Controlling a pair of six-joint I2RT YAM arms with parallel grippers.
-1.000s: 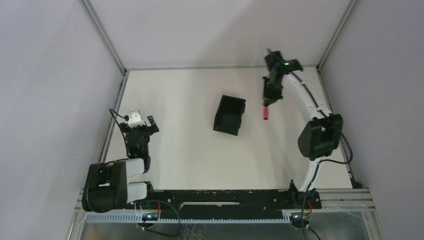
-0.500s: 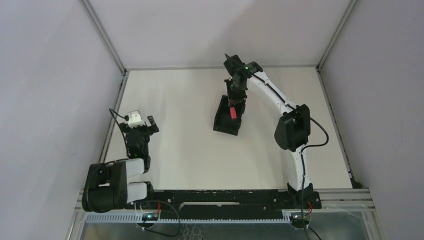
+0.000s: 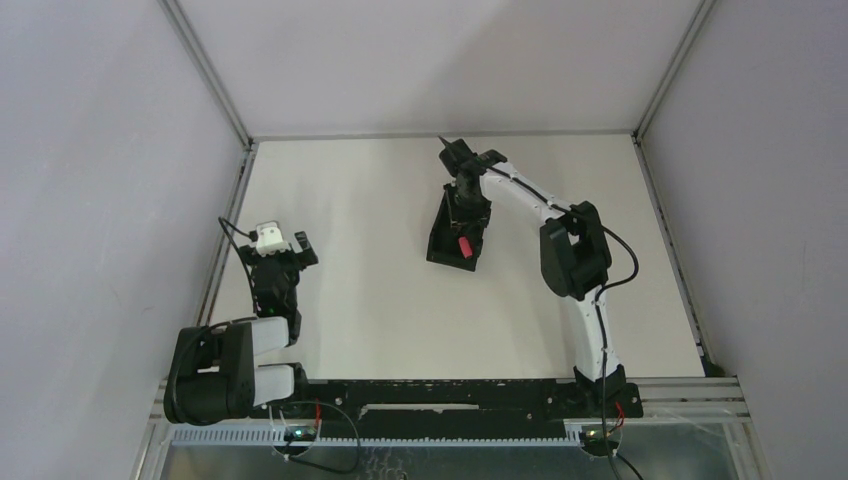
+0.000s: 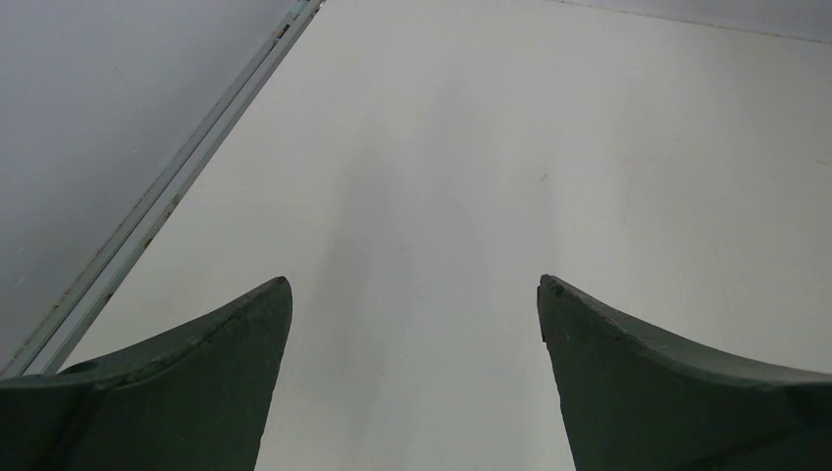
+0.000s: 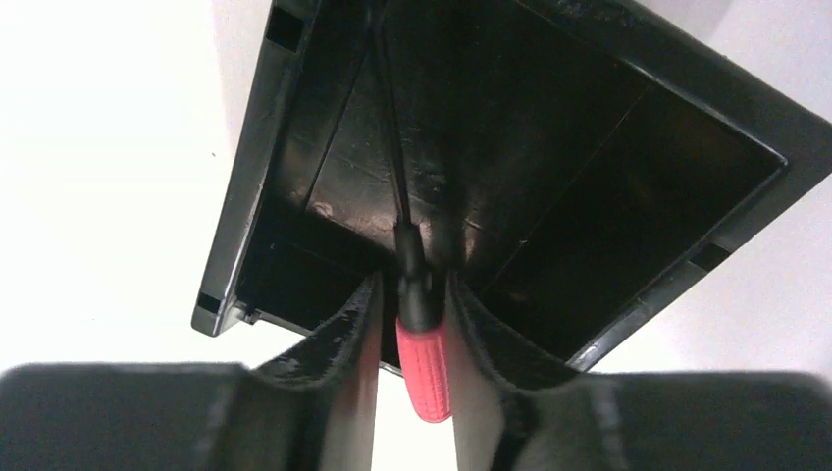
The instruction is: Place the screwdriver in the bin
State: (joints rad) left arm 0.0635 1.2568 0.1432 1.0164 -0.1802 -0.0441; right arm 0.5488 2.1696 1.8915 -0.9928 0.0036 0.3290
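Observation:
The black bin (image 3: 441,236) stands mid-table, and it fills the right wrist view (image 5: 608,167) with its open top facing the camera. My right gripper (image 3: 465,230) hangs right over the bin and is shut on the screwdriver (image 3: 463,245). In the right wrist view the red handle (image 5: 424,368) sits between the fingers (image 5: 343,334). Its dark shaft points down into the bin's inside, and the gripper (image 5: 412,289) is just above the bin's rim. My left gripper (image 3: 283,246) is open and empty at the left side, over bare table (image 4: 412,294).
A metal frame rail (image 4: 177,177) runs along the table's left edge beside the left gripper. Grey walls close the table on three sides. The right arm (image 3: 572,260) reaches from the near right across to the bin.
My right gripper carried the screwdriver left from the far right of the table to over the bin, then lowered it toward the bin's inside. The left arm has not moved.

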